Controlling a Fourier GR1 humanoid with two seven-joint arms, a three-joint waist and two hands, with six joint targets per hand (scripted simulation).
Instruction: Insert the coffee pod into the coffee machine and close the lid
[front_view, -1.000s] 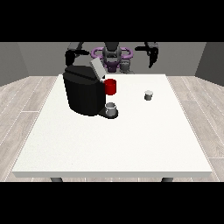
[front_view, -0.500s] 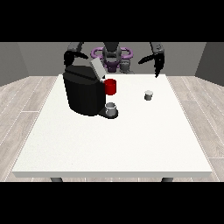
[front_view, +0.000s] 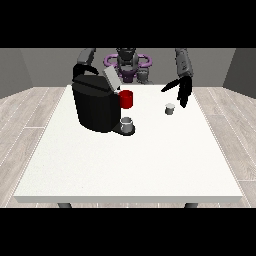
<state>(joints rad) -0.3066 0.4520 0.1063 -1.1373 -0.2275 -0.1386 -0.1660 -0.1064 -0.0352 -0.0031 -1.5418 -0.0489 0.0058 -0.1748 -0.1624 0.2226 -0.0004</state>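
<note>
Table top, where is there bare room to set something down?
The table is bare across its near half and right of the pod. It is crowded at the far left, around the coffee machine, red cup and grey cup.

coffee machine (front_view: 95, 105) on table (front_view: 130, 165) at view's left; coffee pod (front_view: 170, 108) to its right, apart.

Coffee machine (front_view: 95, 106): black body, grey lid (front_view: 111, 79), red part (front_view: 126, 99) at 3 o'clock side. Coffee pod (front_view: 170, 108): grey-white. Cup (front_view: 127, 124): grey. Table (front_view: 130, 160): white. Hand at view's right (front_view: 183, 89): black. Floor (front_view: 25, 115): pale wood planks.
</note>
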